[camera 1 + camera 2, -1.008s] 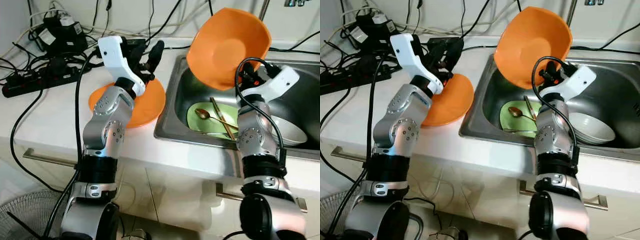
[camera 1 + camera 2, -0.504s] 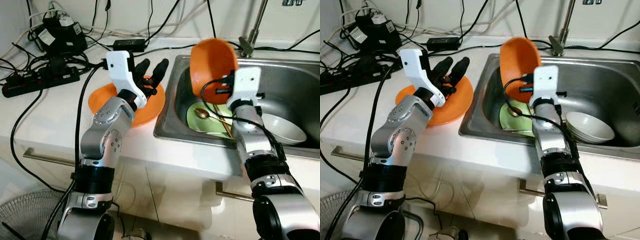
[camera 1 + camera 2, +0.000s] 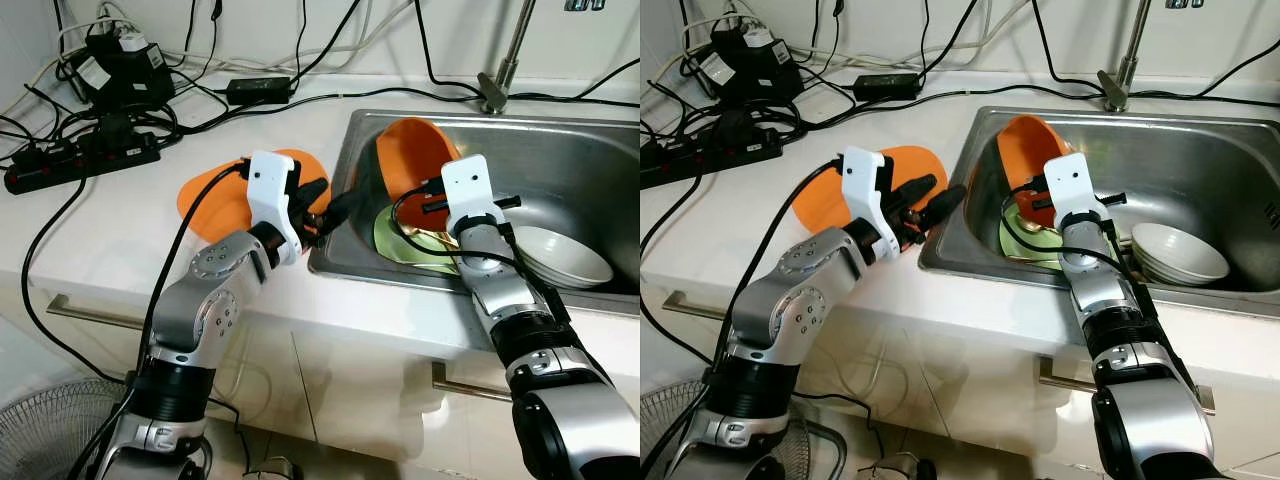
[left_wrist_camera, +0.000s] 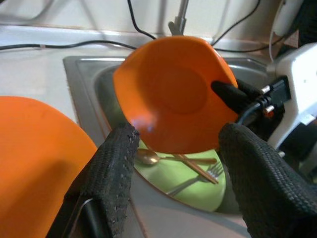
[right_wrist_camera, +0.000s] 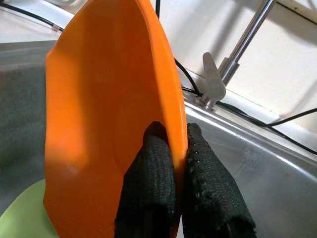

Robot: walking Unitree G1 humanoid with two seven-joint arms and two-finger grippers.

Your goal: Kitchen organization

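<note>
A glossy orange plastic bowl (image 3: 412, 160) hangs tilted inside the steel sink (image 3: 560, 160), its rim clamped by the right gripper (image 5: 171, 163). At nine o'clock, the left gripper (image 4: 173, 163) hovers, fingers apart. The thin rim pinch could slip, dropping the bowl onto the green plate (image 3: 400, 238).

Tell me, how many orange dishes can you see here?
2. An orange bowl is pinched by its rim in the right gripper, tilted inside the sink above a green plate. An orange plate lies on the counter beside the sink.
</note>
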